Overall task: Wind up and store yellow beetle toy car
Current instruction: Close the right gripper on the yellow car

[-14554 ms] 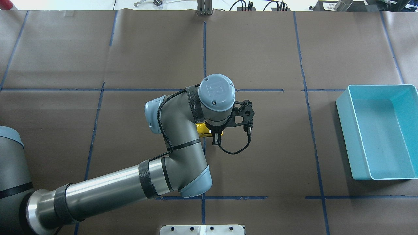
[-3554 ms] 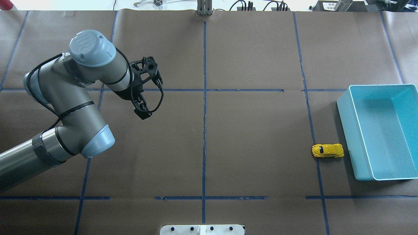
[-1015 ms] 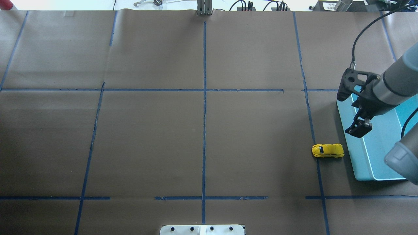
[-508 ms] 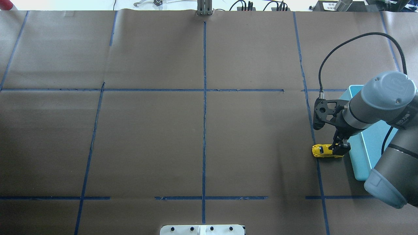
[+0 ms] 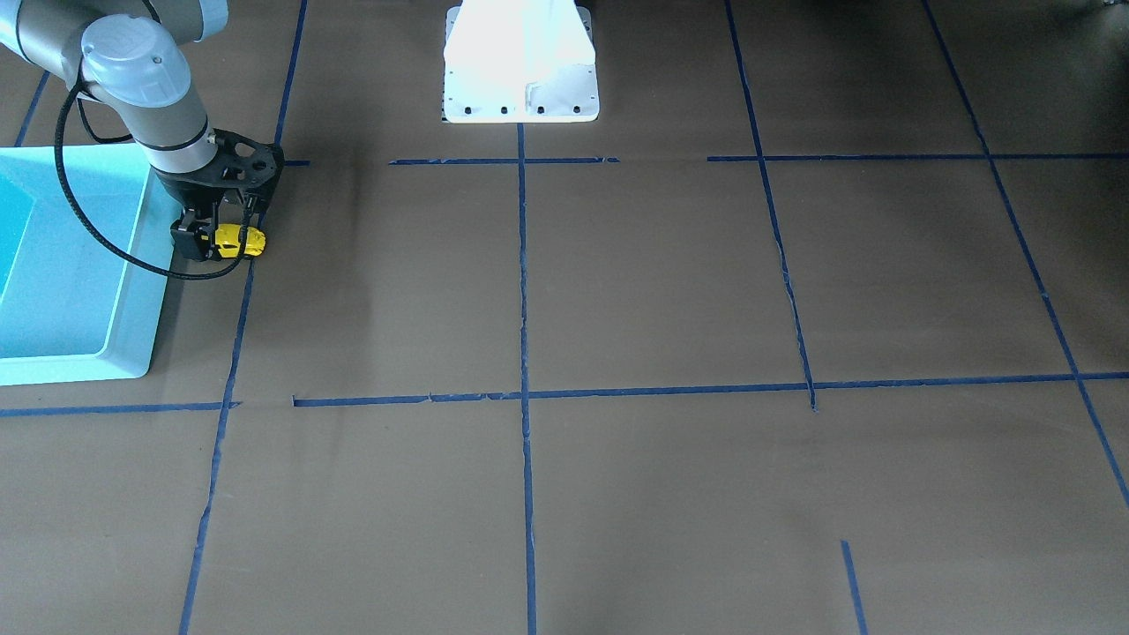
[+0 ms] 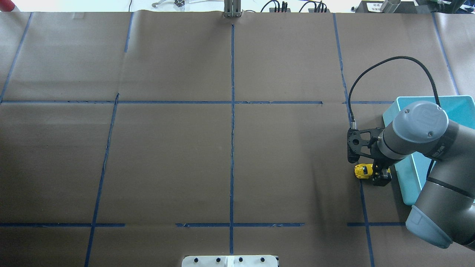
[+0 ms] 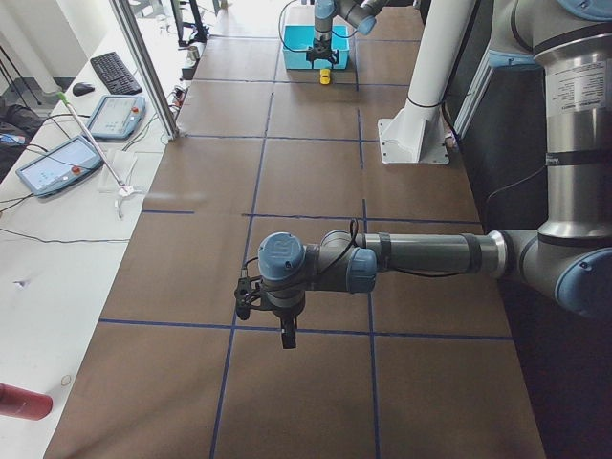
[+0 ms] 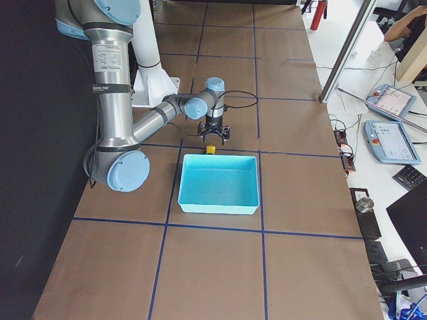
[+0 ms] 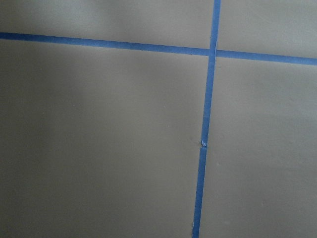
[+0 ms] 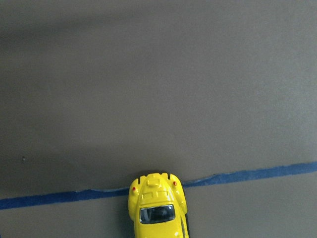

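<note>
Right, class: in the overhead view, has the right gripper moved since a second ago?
Yes. It was a little higher over the car; now the right gripper is left of the bin, lowered at the car.

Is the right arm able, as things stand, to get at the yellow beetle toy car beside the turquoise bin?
Probably yes. The right gripper is down at the yellow beetle toy car, over its end nearer the turquoise bin, with nothing between them. Whether it grips the car, I cannot tell.
</note>
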`<state>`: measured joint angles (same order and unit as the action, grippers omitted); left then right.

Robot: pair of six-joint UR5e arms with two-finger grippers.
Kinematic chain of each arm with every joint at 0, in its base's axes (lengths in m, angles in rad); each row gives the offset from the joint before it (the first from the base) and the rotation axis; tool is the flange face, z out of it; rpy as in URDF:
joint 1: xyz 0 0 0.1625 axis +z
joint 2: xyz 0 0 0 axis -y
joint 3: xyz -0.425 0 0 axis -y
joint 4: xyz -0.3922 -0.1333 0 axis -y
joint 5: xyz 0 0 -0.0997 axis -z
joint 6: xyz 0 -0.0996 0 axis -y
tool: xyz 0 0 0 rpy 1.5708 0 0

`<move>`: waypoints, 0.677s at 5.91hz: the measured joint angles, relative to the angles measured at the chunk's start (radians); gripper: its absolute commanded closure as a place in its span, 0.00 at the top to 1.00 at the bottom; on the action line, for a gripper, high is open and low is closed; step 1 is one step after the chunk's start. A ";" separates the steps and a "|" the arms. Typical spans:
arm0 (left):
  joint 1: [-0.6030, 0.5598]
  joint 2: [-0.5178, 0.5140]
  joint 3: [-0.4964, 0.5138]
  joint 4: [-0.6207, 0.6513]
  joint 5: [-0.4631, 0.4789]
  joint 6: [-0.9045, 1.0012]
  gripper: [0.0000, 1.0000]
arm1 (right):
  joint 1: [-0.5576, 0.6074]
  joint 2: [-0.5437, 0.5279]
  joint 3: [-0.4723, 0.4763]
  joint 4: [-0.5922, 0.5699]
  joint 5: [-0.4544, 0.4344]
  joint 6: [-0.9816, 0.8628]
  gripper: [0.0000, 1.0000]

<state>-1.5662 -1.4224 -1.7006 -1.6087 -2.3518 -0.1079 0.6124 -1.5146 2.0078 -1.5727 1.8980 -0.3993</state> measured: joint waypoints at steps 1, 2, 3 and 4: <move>-0.001 -0.001 0.000 0.001 -0.001 0.000 1.00 | -0.013 -0.008 -0.009 0.002 -0.012 -0.007 1.00; -0.001 -0.002 0.000 0.000 -0.001 0.002 1.00 | -0.025 -0.017 -0.019 0.003 -0.031 -0.010 1.00; -0.001 -0.003 0.000 0.000 -0.001 0.003 1.00 | -0.034 -0.020 -0.037 0.017 -0.049 -0.011 1.00; -0.002 -0.003 0.000 -0.003 -0.001 0.003 1.00 | -0.038 -0.020 -0.057 0.044 -0.056 -0.011 1.00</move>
<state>-1.5677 -1.4251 -1.7006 -1.6115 -2.3531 -0.1046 0.5749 -1.5350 1.9511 -1.5287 1.8421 -0.4106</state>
